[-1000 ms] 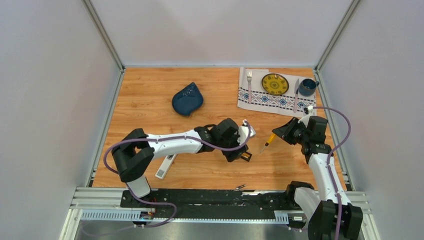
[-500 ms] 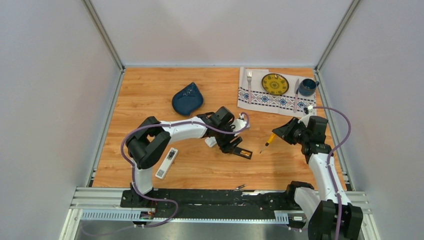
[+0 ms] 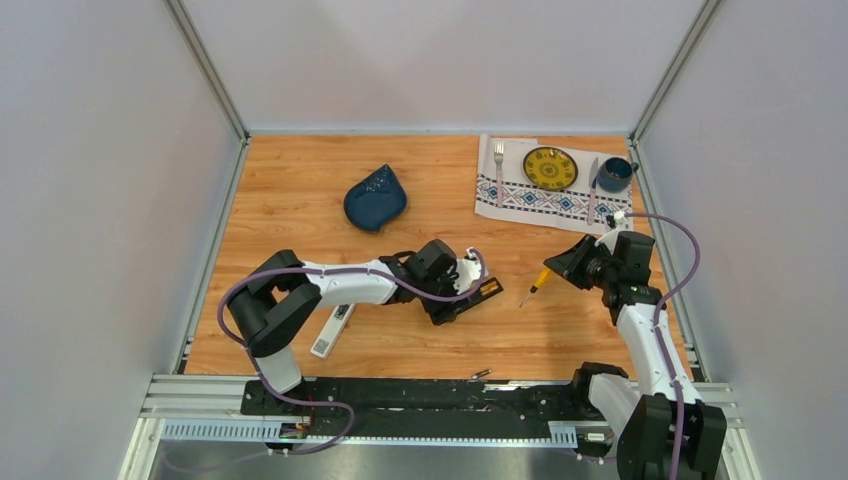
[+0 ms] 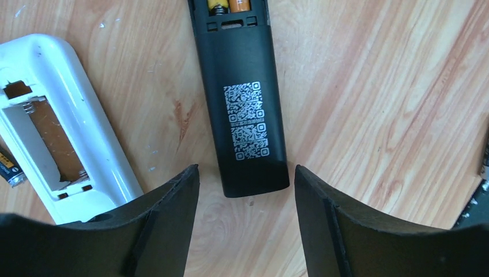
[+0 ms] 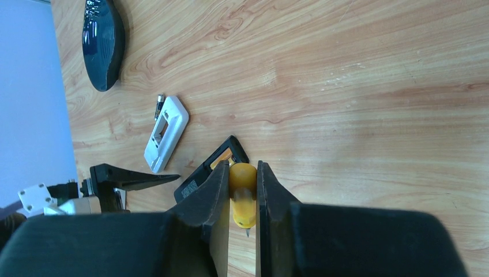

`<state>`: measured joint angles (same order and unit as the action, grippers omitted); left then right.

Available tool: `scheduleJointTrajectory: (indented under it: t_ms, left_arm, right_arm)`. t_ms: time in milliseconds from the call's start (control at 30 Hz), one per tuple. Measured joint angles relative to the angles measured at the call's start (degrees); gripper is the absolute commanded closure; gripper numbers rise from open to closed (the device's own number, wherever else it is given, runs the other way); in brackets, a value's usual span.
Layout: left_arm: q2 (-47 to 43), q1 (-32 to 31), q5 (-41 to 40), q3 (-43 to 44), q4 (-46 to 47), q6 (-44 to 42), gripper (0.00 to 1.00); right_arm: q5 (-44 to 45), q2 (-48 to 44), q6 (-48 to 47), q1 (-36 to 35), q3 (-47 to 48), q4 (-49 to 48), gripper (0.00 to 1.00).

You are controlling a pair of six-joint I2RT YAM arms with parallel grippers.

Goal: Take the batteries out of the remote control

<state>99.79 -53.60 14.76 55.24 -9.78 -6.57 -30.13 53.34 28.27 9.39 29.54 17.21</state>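
A black remote [image 4: 245, 104] lies back up on the wood, its open compartment showing orange-gold batteries [image 4: 230, 6]. My left gripper [image 4: 247, 173] is open, with the remote's near end between its fingertips, untouched. A white remote [image 4: 63, 127] lies beside it, its compartment empty, and a dark battery [image 4: 8, 171] lies at its left. In the top view the black remote [image 3: 482, 293] lies just right of the left gripper [image 3: 450, 302]. My right gripper [image 5: 243, 173] is shut on an orange-handled screwdriver [image 5: 243, 193], held above the table right of the black remote [image 5: 207, 168].
A blue leaf-shaped dish [image 3: 375, 197] sits at the back centre. A patterned placemat [image 3: 520, 200] with a yellow plate [image 3: 550, 168], fork, knife and blue mug [image 3: 614, 174] is at the back right. Another white remote [image 3: 333, 330] lies front left.
My left gripper has pulled back to the left. The black remote has turned and now points up-right, ahead of the open fingers. The right arm with the screwdriver has not moved.
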Motion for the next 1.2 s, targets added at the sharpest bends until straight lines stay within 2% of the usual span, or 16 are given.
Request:
scheduleJointTrajectory:
  t_ms: [267,367,400,500,567,933,1200]
  left_arm:
    - [1.01,-4.57,-10.38,0.13,2.32,2.47,0.32]
    - [1.86,-4.83,-11.54,0.87,3.04,3.85,0.41]
    - [2.19,-4.87,-11.87,1.22,3.28,4.22,0.49]
    - [3.04,-4.87,-12.48,1.92,4.07,5.03,0.64]
    - [3.1,-4.92,-12.59,1.88,4.35,5.27,0.69]
    - [-1.68,-7.72,-15.45,-5.51,9.11,9.33,0.71]
    - [-7.17,-14.99,-21.4,-11.23,8.0,16.72,0.66]
  right_arm:
    - [-0.42,0.15,0.17,0.0,0.0,-0.28,1.0]
    - [-0.42,0.15,0.17,0.0,0.0,-0.28,1.0]
    - [-0.42,0.15,0.17,0.0,0.0,-0.28,1.0]
    - [-0.44,0.15,0.2,0.0,0.0,-0.28,1.0]
    - [-0.44,0.15,0.2,0.0,0.0,-0.31,1.0]
    - [-0.28,1.46,0.83,-1.18,0.0,-1.68,1.0]
    - [2.56,5.7,2.14,-11.37,0.68,-4.46,1.0]
